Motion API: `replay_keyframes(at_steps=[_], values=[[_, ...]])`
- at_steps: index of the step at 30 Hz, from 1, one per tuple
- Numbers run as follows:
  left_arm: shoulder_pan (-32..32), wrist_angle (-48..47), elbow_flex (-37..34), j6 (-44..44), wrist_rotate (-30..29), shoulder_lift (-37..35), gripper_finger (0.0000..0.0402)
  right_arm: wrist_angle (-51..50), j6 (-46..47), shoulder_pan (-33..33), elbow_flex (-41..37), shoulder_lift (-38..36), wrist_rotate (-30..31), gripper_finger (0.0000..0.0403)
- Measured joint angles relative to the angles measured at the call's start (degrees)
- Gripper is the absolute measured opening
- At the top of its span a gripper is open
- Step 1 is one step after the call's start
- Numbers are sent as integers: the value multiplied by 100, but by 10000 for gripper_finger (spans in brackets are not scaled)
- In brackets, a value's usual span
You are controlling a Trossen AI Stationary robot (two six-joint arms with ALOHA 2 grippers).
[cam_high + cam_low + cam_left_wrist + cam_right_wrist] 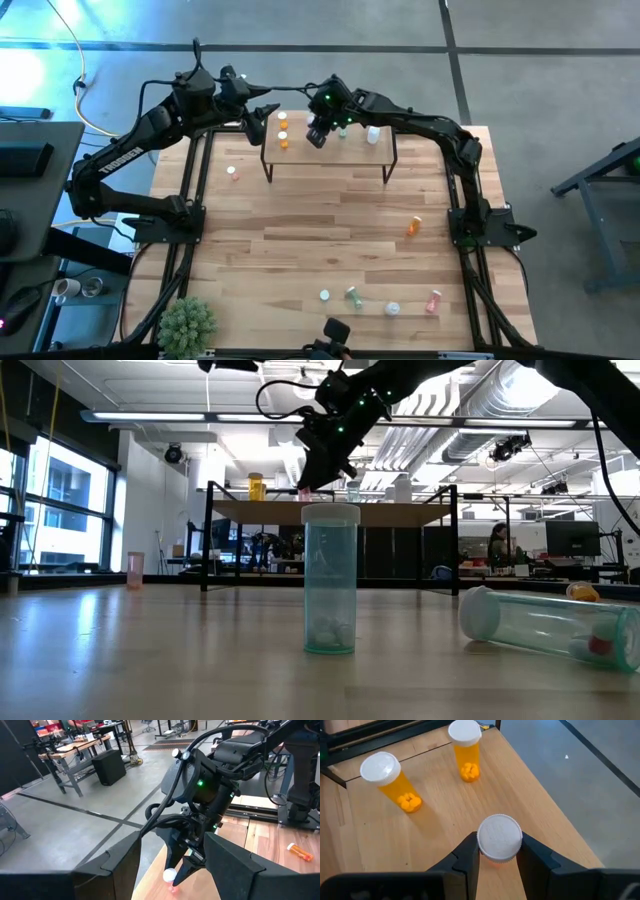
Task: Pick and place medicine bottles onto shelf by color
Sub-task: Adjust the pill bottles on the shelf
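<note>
Holding: the right gripper (495, 854) has its fingers drawn in against the sides of a pink bottle (499, 840), just under the white cap, over the shelf (330, 155).
Bottle position: upright above the board, near the shelf's left end; whether its base touches the wood I cannot tell.
Neighbours: two orange bottles (390, 782) stand on the same board, apart from the held one.
Left gripper: the left gripper (170, 870) hangs beside the shelf's left end, fingers about half open, holding nothing.
Handling: the bottle looks light and stiff, with smooth plastic walls that could slip; a few pills inside add little weight. It is narrow and tall, so probably easy to tip when let go.
Where to grip: across the body just below the cap, as now, keeps it vertical.
Remaining: a green bottle (330, 580) stands on the tabletop, another bottle (545, 625) lies on its side nearby.
</note>
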Motion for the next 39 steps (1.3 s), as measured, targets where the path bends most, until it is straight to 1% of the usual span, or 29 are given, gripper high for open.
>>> replay_keyframes(at_steps=[9, 17, 25, 28, 34, 39], values=[[2, -38, 0, 0, 2, 0, 207, 67, 68, 57, 4, 65, 56, 98], [2, -40, 0, 0, 2, 0, 207, 104, 66, 76, 9, 94, 240, 98], [1, -38, 0, 20, 2, 0, 207, 89, 44, 76, 9, 94, 257, 98], [2, -38, 0, 20, 2, 0, 207, 94, 12, 76, 9, 94, 261, 105], [1, -38, 0, 107, 2, 0, 207, 98, 87, 74, 8, 98, 369, 133], [2, -38, 0, 107, 2, 0, 207, 102, 63, 74, 4, 88, 367, 139]])
